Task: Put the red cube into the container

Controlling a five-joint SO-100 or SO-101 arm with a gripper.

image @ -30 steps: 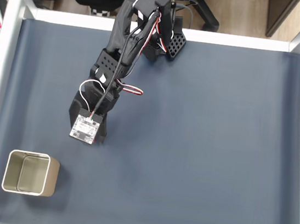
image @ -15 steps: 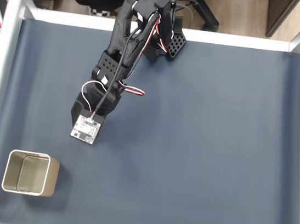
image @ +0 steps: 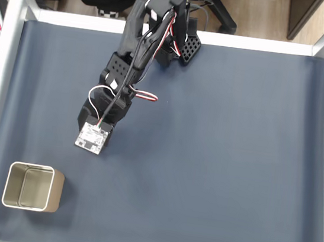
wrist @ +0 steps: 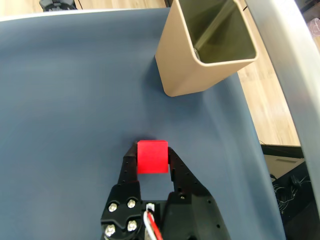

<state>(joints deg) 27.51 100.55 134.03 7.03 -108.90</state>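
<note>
Pincer (wrist: 152, 159) clamped on red cube (wrist: 152, 156); container (wrist: 206, 46) upright nearby, apparently empty; no legible writing.

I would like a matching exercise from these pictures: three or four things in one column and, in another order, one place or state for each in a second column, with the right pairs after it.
Things:
1. red cube
2. container
3. pincer
4. grey mat

Places or states:
A. covers the table between pale rails
B. shut on a small block
C. stands empty near a corner of the mat
D. held between two black fingers

Right pairs: 1-D, 2-C, 3-B, 4-A
</note>
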